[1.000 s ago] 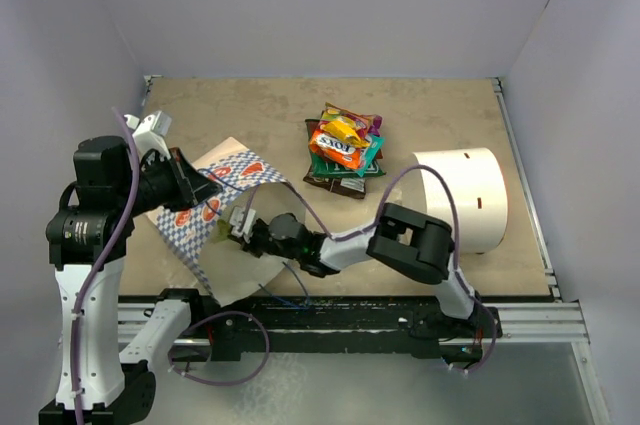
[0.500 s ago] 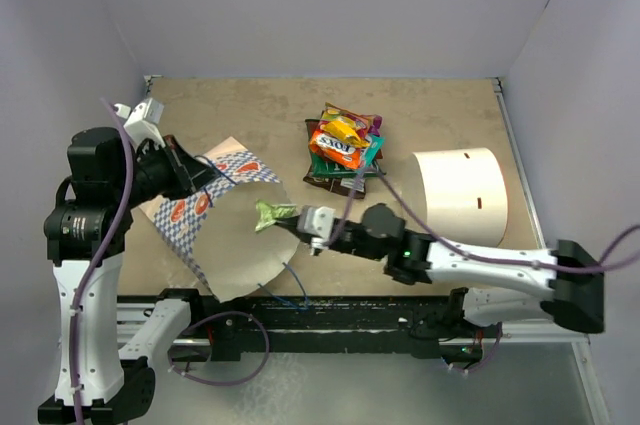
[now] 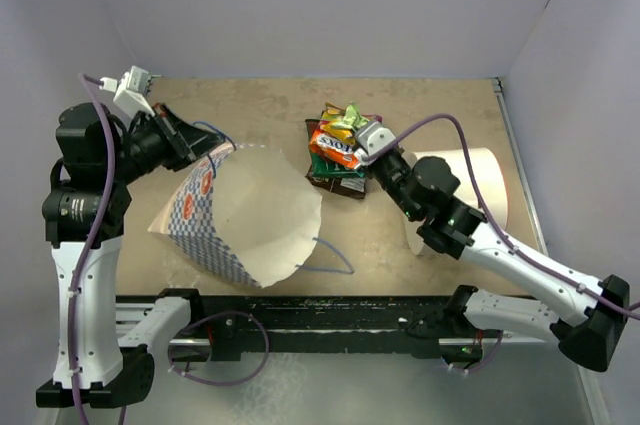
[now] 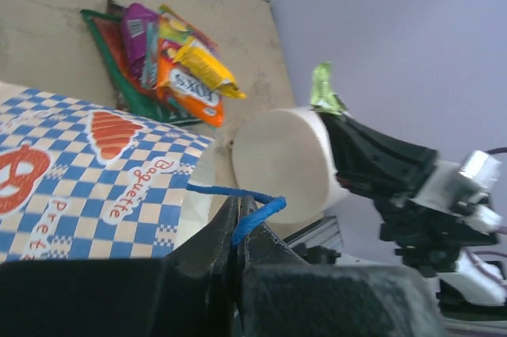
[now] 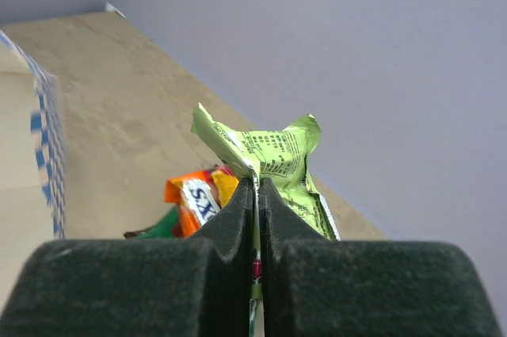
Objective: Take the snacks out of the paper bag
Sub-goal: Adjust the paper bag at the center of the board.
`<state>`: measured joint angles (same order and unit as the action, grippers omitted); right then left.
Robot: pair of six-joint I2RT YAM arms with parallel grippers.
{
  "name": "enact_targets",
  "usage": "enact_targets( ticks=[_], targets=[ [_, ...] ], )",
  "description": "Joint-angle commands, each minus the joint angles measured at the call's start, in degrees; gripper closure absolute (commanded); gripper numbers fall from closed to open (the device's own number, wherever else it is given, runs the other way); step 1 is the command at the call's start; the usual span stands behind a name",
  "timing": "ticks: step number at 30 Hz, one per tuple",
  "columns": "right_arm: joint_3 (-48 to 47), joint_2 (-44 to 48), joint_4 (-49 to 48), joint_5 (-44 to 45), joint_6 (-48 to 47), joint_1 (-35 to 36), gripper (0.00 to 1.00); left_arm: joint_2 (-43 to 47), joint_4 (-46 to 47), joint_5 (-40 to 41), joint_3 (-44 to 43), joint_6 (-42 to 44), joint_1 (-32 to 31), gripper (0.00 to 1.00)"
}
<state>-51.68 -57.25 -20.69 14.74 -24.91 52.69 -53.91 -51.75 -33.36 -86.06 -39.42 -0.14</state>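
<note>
Top external view: right fingers (image 3: 362,133) are closed tight on a crinkled lime-green foil snack packet (image 3: 346,115), pinched by one thin edge, in the air over the far right side of the heap of shiny orange, yellow, magenta and dark green snack packets (image 3: 338,153) on the tan desk (image 3: 250,110). Left fingers (image 3: 190,141) are clamped shut on the thin blue string handle (image 4: 252,208) of the white paper bag with blue checks and orange logos (image 3: 195,215); bag is tipped over at the left, its mouth edge right beside the heap.

Risks as I see them:
- the hold is on the edge only and foil is slick; a jerk could slide it out, and it would fall short of the heap or against the plain white cylinder (image 3: 470,195) near the heap
- if I let go too high or off-centre, the packet may flutter off the heap or nudge the top packets loose
- the string is thin; it could slip through the left fingers or tear, the bag would flop and the mouth would close
- I can't tell if more snacks sit inside; tilting the bag further might spill them
</note>
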Motion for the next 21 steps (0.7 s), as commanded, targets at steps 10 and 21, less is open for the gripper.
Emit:
enact_targets(
  ticks=[10,21],
  targets=[
    [-5.54,-3.94,-1.86,2.8,3.71,-6.87,1.0,0.87,-1.54,7.99,-1.15,-4.05,-0.12,1.0],
    [-19.31,-14.08,10.33,1.07,10.69,-11.97,1.0,7.27,-18.23,33.82,7.95,1.77,-0.12,1.0]
  ],
)
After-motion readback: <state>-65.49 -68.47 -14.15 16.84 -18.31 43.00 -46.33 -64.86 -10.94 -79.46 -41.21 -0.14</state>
